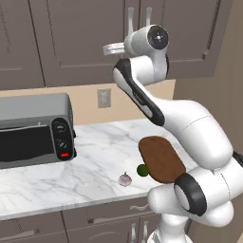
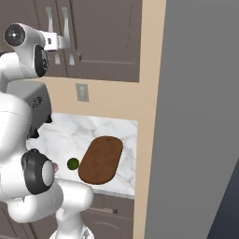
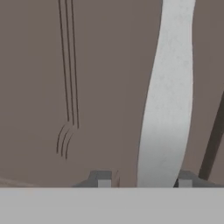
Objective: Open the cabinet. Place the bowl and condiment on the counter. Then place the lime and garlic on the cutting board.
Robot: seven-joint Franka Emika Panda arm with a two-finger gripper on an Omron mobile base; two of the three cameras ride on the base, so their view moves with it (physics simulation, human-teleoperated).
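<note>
The cabinet (image 1: 85, 42) (image 2: 102, 37) has both doors closed. Its two silver bar handles (image 1: 130, 19) (image 2: 70, 25) flank the middle seam. My gripper (image 3: 142, 179) (image 1: 114, 49) (image 2: 70, 46) is raised against the doors. One silver handle (image 3: 168, 96) runs between the fingertips, and its left edge stands clear of the left fingertip (image 3: 101, 178). On the counter (image 1: 95, 142) (image 2: 70, 130) lie the lime (image 1: 142, 169) (image 2: 73, 163) and the garlic (image 1: 125, 179), just left of the cutting board (image 1: 161, 159) (image 2: 100, 160). Bowl and condiment are out of view.
A toaster oven (image 1: 35, 130) stands at the counter's left. A wall outlet (image 1: 104, 98) (image 2: 82, 92) sits under the cabinet. A tall grey panel (image 2: 200, 116) closes off the right side. Drawers (image 1: 109, 218) run below the counter edge.
</note>
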